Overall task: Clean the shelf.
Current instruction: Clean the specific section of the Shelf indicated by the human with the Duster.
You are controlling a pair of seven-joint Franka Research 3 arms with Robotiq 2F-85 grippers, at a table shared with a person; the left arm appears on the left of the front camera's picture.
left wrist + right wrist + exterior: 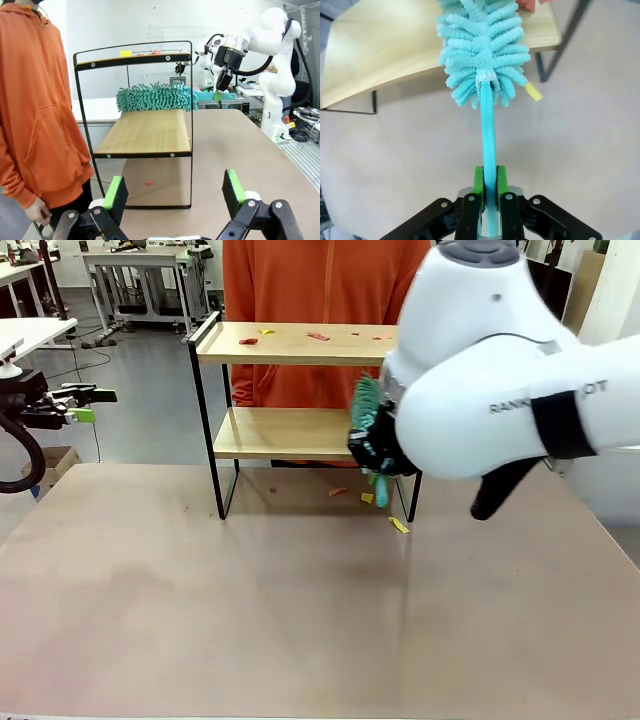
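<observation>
The shelf (pixel 300 344) stands at the table's far middle, with small red and yellow scraps (pixel 318 336) on its top board. My right gripper (pixel 378 458) is shut on the handle of a teal fluffy duster (pixel 482 50). The duster's head lies over the right end of the lower board (pixel 380 45); from the side the duster (pixel 155 97) touches that board (pixel 145 132). My left gripper (pixel 174 190) stands open and holds nothing. It is off the table's left side (pixel 85 405), facing the shelf's end.
A person in an orange hoodie (pixel 320 280) stands right behind the shelf. Yellow and orange scraps (pixel 399 525) lie on the table by the shelf's right leg, and a red scrap (pixel 148 183) lies under the shelf. The near half of the table (pixel 250 620) is bare.
</observation>
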